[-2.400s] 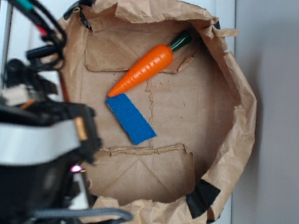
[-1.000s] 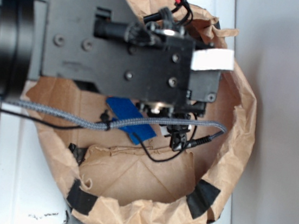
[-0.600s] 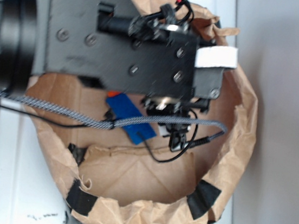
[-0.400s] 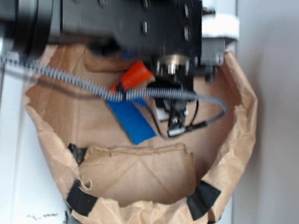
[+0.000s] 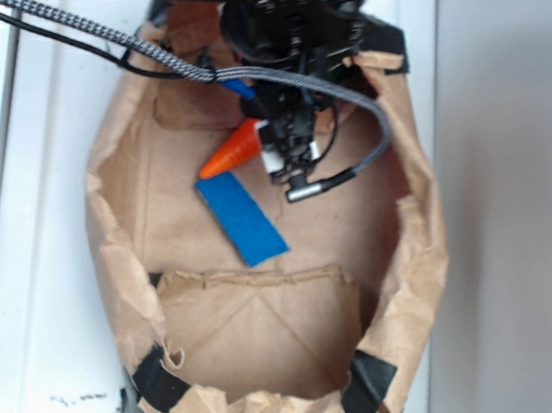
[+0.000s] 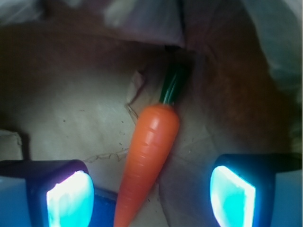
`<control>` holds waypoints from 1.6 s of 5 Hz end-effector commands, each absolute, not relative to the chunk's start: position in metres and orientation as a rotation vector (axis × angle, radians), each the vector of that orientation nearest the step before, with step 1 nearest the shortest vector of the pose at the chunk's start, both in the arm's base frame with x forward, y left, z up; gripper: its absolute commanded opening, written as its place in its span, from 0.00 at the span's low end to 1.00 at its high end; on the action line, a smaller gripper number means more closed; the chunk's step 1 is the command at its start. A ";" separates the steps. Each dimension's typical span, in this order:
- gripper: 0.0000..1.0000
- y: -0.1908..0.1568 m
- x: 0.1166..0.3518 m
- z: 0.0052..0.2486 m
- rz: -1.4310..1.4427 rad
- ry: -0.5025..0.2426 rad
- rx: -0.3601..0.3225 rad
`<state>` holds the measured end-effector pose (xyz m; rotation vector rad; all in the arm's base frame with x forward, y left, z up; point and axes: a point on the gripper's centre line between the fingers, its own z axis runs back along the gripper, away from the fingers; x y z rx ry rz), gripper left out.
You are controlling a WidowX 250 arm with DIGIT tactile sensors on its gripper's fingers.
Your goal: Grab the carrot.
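The arm has swung toward the top of the picture since a moment ago, and the paper bag [image 5: 418, 284] has been pushed out of shape, its far rim folded under the arm's bulk. Where the black housing covered only the upper part of the bag a second back, now the orange tip of the carrot [image 5: 230, 155] is in clear sight beside the blue block [image 5: 242, 221].

The gripper [image 6: 151, 194] hangs over the carrot with its jaws wide apart and nothing between them; the two pads sit well clear on either side of the carrot's lower half. That straddle looks deliberate: the jaws are set across the carrot's length, so closing would pinch its narrow sides.

The carrot [image 6: 151, 151] lies flat on the bag's floor, stem [image 6: 171, 84] pointing away into the dark fold, tip toward the camera and just beside the block.

From outside, the arm and its braided cable [image 5: 96, 31] hide most of the carrot, and the jaws can't be read at all. The wrist camera gives the whole carrot and the open gap around it, but shows only a blue corner [image 6: 105, 208] of the block and nothing of the bag's squashed outline.
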<state>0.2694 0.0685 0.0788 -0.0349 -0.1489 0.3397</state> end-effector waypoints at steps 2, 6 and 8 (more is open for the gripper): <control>0.00 0.070 0.285 0.042 0.381 -0.235 0.079; 0.00 0.049 0.263 0.167 0.334 -0.250 -0.127; 0.00 0.040 0.250 0.172 0.295 -0.338 -0.097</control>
